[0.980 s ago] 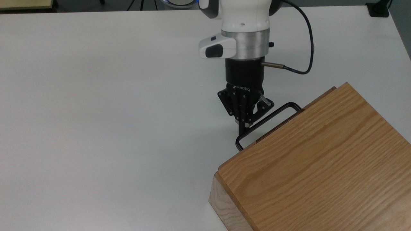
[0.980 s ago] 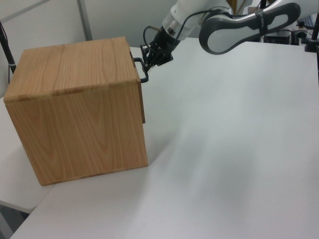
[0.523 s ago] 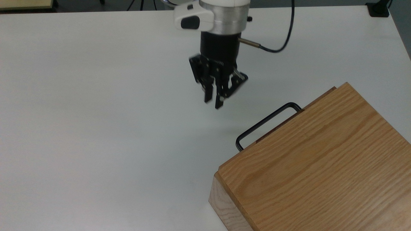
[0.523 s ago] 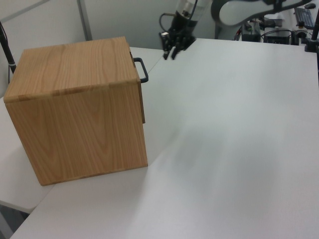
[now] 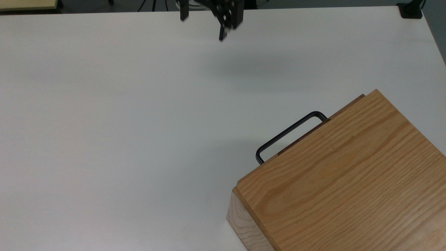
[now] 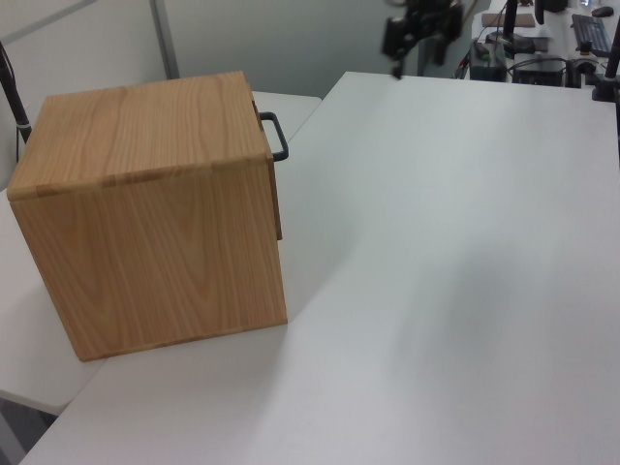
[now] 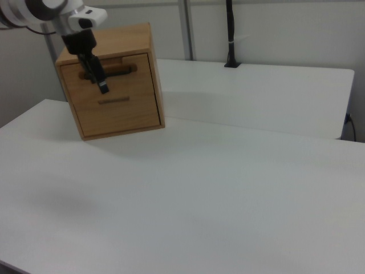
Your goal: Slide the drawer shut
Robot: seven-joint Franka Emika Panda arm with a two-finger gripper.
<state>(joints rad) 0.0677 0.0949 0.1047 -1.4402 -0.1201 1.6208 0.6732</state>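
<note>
Gripper [image 5: 204, 24] fingers spread, well apart from drawer [image 7: 117, 71] handle [image 5: 289, 134]

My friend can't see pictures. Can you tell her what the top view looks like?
A wooden cabinet sits at the top view's lower right on a white table, its drawer pushed in and the black bar handle sticking out. The robot's black end effector, fingers apart, hangs at the top edge, away from the handle.

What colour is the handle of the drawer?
Black; the handle shows best in the top view.
</note>
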